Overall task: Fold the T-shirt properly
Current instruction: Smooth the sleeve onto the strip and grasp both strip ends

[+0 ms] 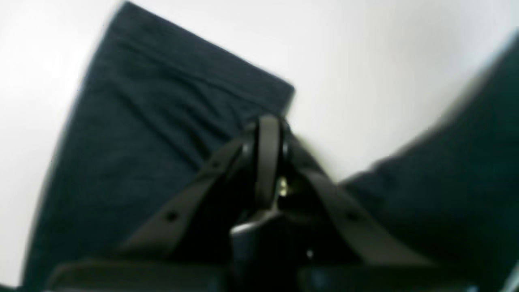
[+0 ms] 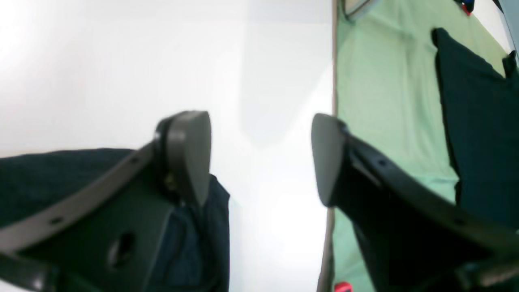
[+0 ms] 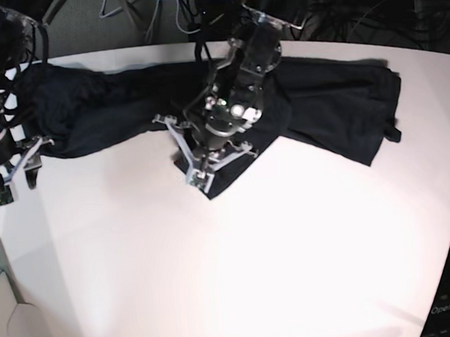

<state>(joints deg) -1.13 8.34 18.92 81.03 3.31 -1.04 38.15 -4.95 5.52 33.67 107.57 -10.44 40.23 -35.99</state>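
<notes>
I see the black T-shirt (image 3: 314, 105) lying spread along the far side of the white desk (image 3: 295, 249), not folded yet. My left end effector (image 3: 202, 174) is pinched shut on a sleeve end (image 1: 182, 101) near the middle of the desk, I think so it can pull the sleeve over the shirt. My right end effector (image 3: 9, 183) hangs wide open at the desk's edge, holding nothing, beside the shirt's other end. Dark cables (image 3: 368, 6) sit behind the desk.
</notes>
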